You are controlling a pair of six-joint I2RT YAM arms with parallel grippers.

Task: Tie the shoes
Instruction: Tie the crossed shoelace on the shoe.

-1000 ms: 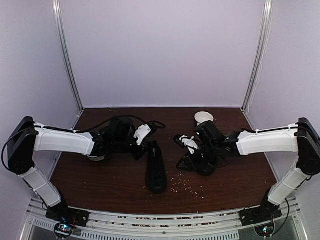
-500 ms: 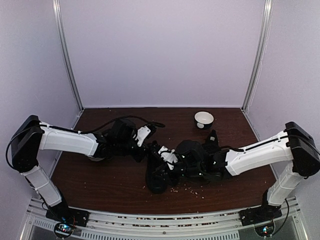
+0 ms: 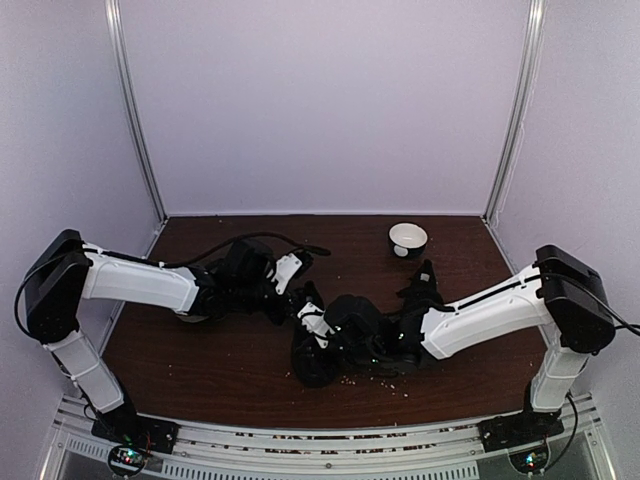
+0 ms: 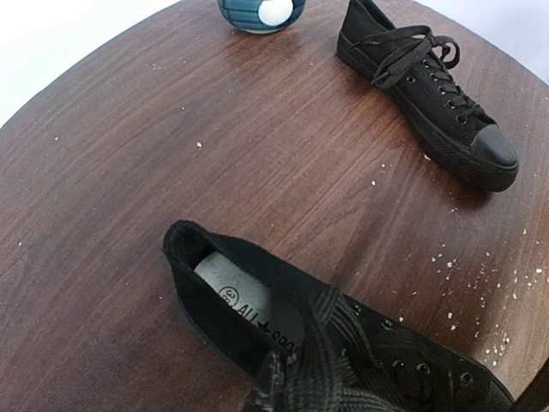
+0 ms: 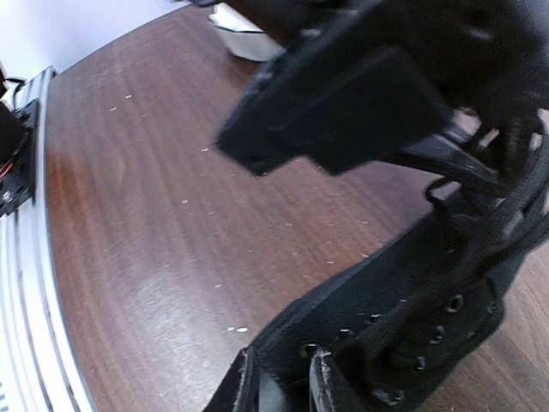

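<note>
Black canvas low-top sneaker (image 3: 313,358) lies mid-table, toe toward the near edge. Its thin black laces (image 4: 330,365) are bunched in a loose heap over the tongue, with no knot or bow discernible. Second black low-top sneaker (image 4: 429,94) sits toward the right edge of the dark brown wooden table (image 3: 200,370), apart from the first. Its laces are threaded and draped across the top, and a bow is evident there.

Judgement: about halfway. The second shoe is tied, so only the first is left to do.

Left hand (image 3: 291,284): closed, over the heel end of the first sneaker. The lace heap rises toward it in the left wrist view, but its fingers are out of that view, so a grip on a lace cannot be confirmed.

Right hand (image 5: 283,384): fingertips a narrow gap apart, right at the eyelet row. Cannot tell whether a lace is pinched.

White round bowl (image 3: 407,238) stands near the far right corner, uninvolved.
</note>
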